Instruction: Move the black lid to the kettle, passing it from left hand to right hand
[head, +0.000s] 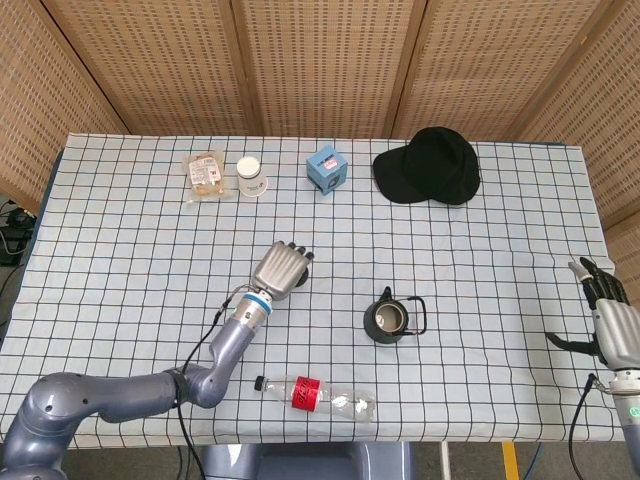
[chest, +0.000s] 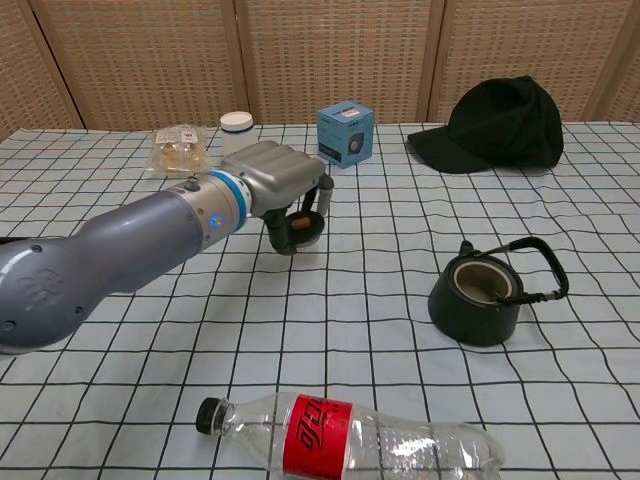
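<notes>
In the head view, the left robot hand (head: 281, 268) is seen just left of the frame's centre, above the table (head: 120, 260), with its fingers curled down over the black lid, which is almost wholly hidden here under the hand. The kettle (head: 388, 319) stands open to the right of that hand and a little lower in the frame, apart from it. The right robot hand (head: 608, 318) is seen at the right edge of the frame, its fingers spread and nothing held. A plastic bottle (head: 318, 394) lies on its side near the bottom edge. Along the top of the table, from left to right, a snack packet (head: 205, 173), a white cup (head: 251, 176), a blue box (head: 326, 167) and a black cap (head: 430, 166) are set.

In the chest view, the left robot hand (chest: 283, 190) is shown at centre left, clamped on the black lid (chest: 303, 222), which is held between the fingertips above the table. The kettle (chest: 482, 296) sits at the lower right, lidless, its handle tipped to the right. The right robot hand is not shown in this view.
</notes>
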